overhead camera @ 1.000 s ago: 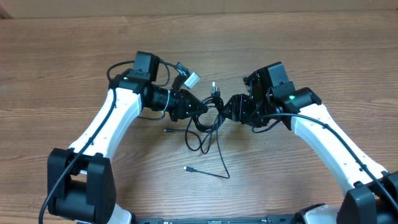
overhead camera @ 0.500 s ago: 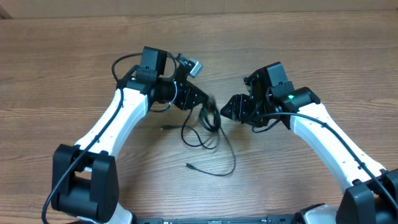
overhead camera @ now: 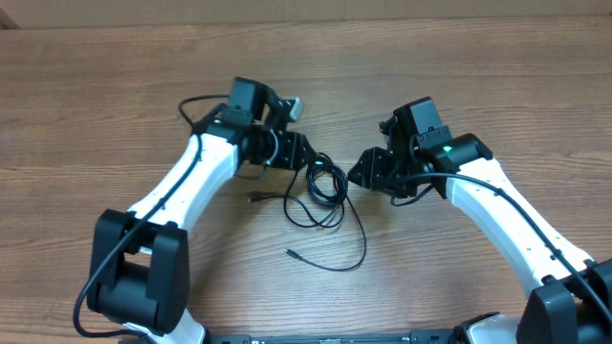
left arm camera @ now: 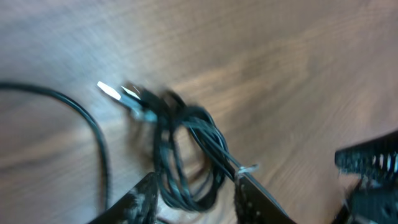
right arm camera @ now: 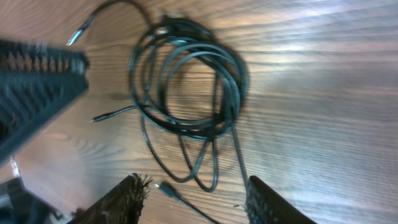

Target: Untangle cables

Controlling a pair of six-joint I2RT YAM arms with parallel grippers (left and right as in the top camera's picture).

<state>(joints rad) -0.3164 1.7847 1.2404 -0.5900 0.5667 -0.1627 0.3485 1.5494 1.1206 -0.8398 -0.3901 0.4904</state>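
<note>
The cables (overhead camera: 323, 187) lie on the wooden table as a loose black coil with long strands trailing toward the front. My left gripper (overhead camera: 308, 159) sits at the coil's back left edge and my right gripper (overhead camera: 356, 172) just right of it. In the left wrist view the coil (left arm camera: 186, 155) lies between the spread fingers of the open left gripper (left arm camera: 198, 186), and a silver-tipped plug (left arm camera: 109, 91) points away. In the right wrist view the coil (right arm camera: 186, 93) lies ahead of the open right gripper (right arm camera: 196, 190). A small plug end (right arm camera: 166, 186) lies on the table below its fingers, ungripped.
Two loose plug ends lie apart from the coil, one at the left (overhead camera: 256, 199) and one nearer the front (overhead camera: 289, 254). The left gripper's ribbed finger (right arm camera: 37, 81) shows at the left of the right wrist view. Both arm bases stand at the table's front edge.
My left gripper came down and went from shut to open. The bunched cables fell slack into a coil on the table. The right arm hardly moved.
</note>
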